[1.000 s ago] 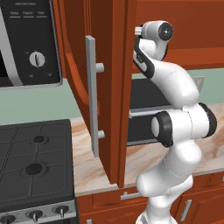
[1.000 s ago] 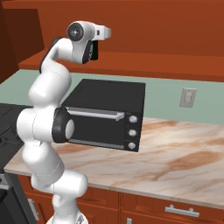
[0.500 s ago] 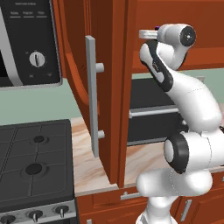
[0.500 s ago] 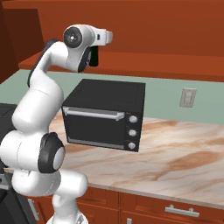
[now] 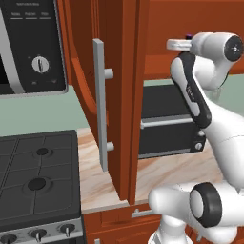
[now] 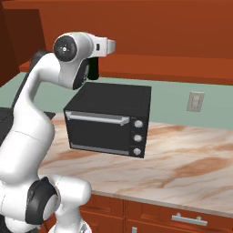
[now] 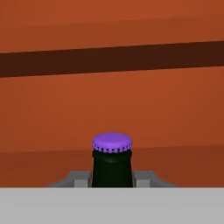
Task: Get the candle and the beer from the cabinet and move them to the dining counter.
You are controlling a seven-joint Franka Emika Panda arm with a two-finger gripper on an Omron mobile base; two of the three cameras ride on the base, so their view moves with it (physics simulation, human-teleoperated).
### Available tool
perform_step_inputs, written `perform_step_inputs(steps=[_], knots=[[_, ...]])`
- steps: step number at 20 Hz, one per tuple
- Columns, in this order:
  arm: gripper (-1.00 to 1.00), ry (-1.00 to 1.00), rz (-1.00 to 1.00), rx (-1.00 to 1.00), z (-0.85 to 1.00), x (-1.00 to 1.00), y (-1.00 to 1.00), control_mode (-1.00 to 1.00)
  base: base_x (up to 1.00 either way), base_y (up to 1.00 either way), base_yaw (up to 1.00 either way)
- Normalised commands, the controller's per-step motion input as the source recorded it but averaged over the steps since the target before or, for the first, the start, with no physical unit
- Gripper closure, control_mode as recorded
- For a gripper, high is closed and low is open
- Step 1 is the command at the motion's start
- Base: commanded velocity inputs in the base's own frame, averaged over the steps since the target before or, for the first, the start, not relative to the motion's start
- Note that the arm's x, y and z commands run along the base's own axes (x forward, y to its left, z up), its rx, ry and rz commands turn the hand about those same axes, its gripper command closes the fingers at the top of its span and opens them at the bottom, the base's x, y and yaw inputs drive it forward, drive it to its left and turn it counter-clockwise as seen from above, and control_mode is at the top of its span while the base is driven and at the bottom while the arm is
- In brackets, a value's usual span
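A white robot arm's two-finger pincer [image 7: 112,183] is clamped tight on the neck of a slim, nearly black glass beer bottle [image 7: 112,168], whose purple cap rises between the small light grey fingertips [image 7: 79,180] in the hand view. Seen from the right of the base, the bottle [image 6: 94,69] hangs dark under the raised hand, above a black toaster oven [image 6: 111,119] that sits on the beige marbled stone tabletop [image 6: 182,159]. Nearer the left base camera, a reddish-brown wooden cabinet door [image 5: 121,95] with a long grey bar handle [image 5: 100,105] stands open beside a dark gas stove [image 5: 38,176]. Behind the cap lies only red-brown wood, crossed by a darker band. The grip sits high on a smooth, narrow neck, so the bottle could likely swing or slip during a fast turn toward the dining counter. A low carry might clip the oven's top, and a wide sweep could catch the open door.
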Motion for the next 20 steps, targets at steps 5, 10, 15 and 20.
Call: perform_step_inputs(steps=[5, 10, 15, 20], knots=[[1.0, 0.13, 0.0, 0.0, 0.07, -1.0, 0.0, -1.0, 0.0, 0.0, 0.0], [1.0, 0.2, 0.0, 0.0, 0.0, -1.0, 0.0, -1.0, 0.0, 0.0, 0.0], [1.0, 0.19, 0.0, -0.01, -0.17, -0.92, 0.0, -1.0, 0.0, 0.0, 0.0], [1.0, 0.26, 0.0, 0.0, -0.02, -0.89, 0.0, -1.0, 0.0, 0.0, 0.0]])
